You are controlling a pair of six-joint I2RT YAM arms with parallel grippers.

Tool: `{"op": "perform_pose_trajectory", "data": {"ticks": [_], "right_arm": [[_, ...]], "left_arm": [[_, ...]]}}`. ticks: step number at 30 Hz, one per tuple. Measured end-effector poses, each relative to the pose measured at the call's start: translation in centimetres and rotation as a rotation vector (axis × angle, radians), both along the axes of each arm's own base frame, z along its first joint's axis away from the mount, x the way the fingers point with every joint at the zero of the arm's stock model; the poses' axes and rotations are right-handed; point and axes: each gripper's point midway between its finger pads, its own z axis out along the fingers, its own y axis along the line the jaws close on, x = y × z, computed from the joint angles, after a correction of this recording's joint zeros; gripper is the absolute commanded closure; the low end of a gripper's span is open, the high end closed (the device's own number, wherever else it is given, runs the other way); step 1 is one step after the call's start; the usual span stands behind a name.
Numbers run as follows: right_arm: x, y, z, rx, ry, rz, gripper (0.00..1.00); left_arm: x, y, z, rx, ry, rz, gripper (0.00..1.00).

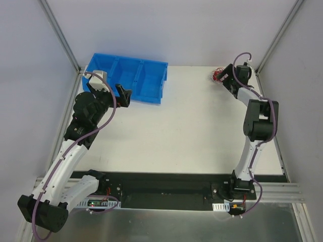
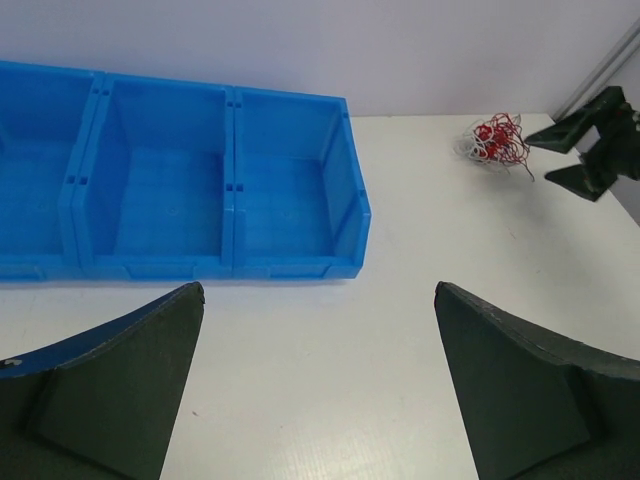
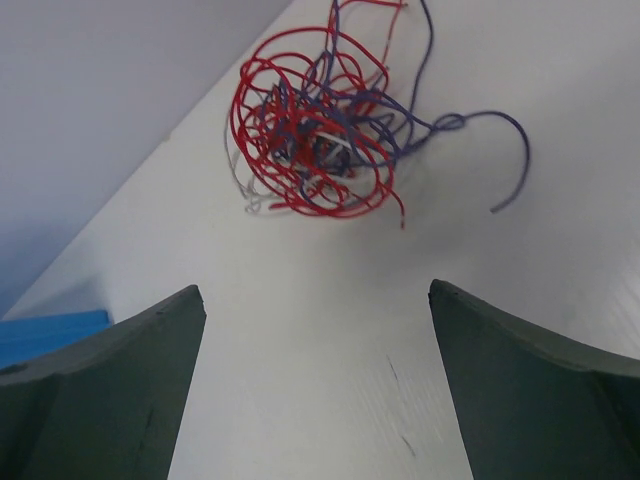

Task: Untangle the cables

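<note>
The cables point(image 3: 318, 140) are a small tangled bunch of thin red, white and dark purple wires lying on the white table near its far right corner. They also show in the top view point(image 1: 217, 75) and in the left wrist view point(image 2: 494, 141). My right gripper point(image 3: 315, 290) is open and empty, just short of the bunch, not touching it; it shows in the top view point(image 1: 224, 80) and the left wrist view point(image 2: 592, 152). My left gripper point(image 2: 318, 290) is open and empty, high over the table in front of the blue bin, far from the cables; it shows in the top view point(image 1: 128, 98).
A blue bin point(image 1: 150, 97) with three compartments stands at the back left; all look empty in the left wrist view point(image 2: 290, 268). A corner of it shows in the right wrist view point(image 3: 50, 330). Grey walls and metal frame posts point(image 1: 63, 38) close in the table.
</note>
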Motion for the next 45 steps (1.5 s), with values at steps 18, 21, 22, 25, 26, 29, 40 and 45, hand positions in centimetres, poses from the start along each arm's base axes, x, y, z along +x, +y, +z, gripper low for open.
{"op": "perform_pose_trajectory", "data": {"ticks": [18, 21, 22, 25, 26, 29, 40, 45], "right_arm": [[11.1, 0.3, -3.3, 0.063, -0.024, 0.004, 0.99], [8.8, 0.7, -5.3, 0.058, 0.048, 0.022, 0.99], [7.9, 0.8, -5.9, 0.058, 0.071, 0.031, 0.99], [3.6, 1.8, -7.7, 0.063, 0.16, 0.068, 0.99], [1.6, 2.2, -8.0, 0.063, 0.185, 0.081, 0.99], [-4.5, 4.3, -7.6, 0.063, 0.236, 0.129, 0.99], [-25.0, 17.3, -4.6, 0.051, 0.197, 0.513, 0.99], [-33.9, 23.0, -5.4, 0.032, 0.22, 0.772, 0.87]], "left_arm": [[0.8, -3.4, -3.1, -0.095, 0.082, -0.14, 0.06], [0.8, -3.5, -3.1, -0.106, 0.09, -0.14, 0.06], [0.8, -3.5, -3.1, -0.109, 0.091, -0.141, 0.06], [0.8, -3.6, -3.1, -0.123, 0.097, -0.141, 0.07], [0.8, -3.6, -3.1, -0.128, 0.101, -0.141, 0.07], [0.8, -3.9, -3.5, -0.139, 0.118, -0.151, 0.07], [1.0, -6.0, -6.1, -0.177, 0.236, -0.238, 0.14], [1.1, -7.4, -7.4, -0.23, 0.328, -0.292, 0.02]]}}
